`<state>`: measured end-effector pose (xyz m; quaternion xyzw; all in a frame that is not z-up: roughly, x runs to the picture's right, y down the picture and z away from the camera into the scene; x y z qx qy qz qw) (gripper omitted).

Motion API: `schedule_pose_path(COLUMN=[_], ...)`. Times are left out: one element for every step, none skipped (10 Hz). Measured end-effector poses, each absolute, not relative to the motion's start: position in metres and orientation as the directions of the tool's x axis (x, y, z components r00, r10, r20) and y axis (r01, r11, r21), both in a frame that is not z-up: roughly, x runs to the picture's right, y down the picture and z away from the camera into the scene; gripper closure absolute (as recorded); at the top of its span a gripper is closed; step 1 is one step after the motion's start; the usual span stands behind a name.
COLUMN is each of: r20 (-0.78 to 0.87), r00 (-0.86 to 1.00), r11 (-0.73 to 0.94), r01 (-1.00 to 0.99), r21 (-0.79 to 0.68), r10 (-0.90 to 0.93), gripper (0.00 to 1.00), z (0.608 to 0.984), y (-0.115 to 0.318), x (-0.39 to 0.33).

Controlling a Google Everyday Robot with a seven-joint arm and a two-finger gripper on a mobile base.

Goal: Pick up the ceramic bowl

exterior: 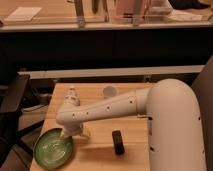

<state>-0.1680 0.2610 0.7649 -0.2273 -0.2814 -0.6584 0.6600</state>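
Green bowl (53,148) sitting at table (95,95) corner; I'm hovering gripper (65,133) at its far rim, approach step. Next I'm needing a rim grasp, then lift.

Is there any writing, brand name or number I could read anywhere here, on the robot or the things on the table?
None can be read.
The white arm carries only dark dots.
The ceramic bowl, black block and grey disc show no markings.
The pincer, at the bowl's rim, is unlabelled.

Office or lab: wooden table (95,92), glass-partitioned desks (90,12) behind, hand (65,134) low.
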Motion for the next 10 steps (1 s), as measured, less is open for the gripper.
schedule_pose_path(r20=[0.67, 0.67, 0.669, 0.669, 0.669, 0.668, 0.668, 0.668, 0.667, 0.666], r00=[-0.032, -0.036, -0.048, -0.05, -0.052, -0.055, -0.058, -0.064, -0.068, -0.071], r11=[0.023, 0.019, 0.008, 0.004, 0.001, -0.001, -0.004, -0.009, -0.013, -0.017], r01=[0.997, 0.997, 0.997, 0.997, 0.997, 0.997, 0.997, 0.996, 0.996, 0.996], r21=[0.073, 0.075, 0.08, 0.078, 0.079, 0.08, 0.083, 0.086, 0.087, 0.088], r10=[-0.741, -0.742, -0.742, -0.742, -0.742, -0.742, -0.742, -0.742, -0.742, -0.742], gripper=[0.2, 0.2, 0.2, 0.2, 0.2, 0.2, 0.2, 0.2, 0.2, 0.23], z=[0.7647, 0.7648, 0.7657, 0.7659, 0.7659, 0.7657, 0.7656, 0.7657, 0.766, 0.7661], y=[0.2615, 0.2619, 0.2625, 0.2628, 0.2633, 0.2636, 0.2641, 0.265, 0.2654, 0.2656], x=[-0.1693, -0.1696, -0.1689, -0.1685, -0.1691, -0.1697, -0.1707, -0.1715, -0.1716, -0.1717])
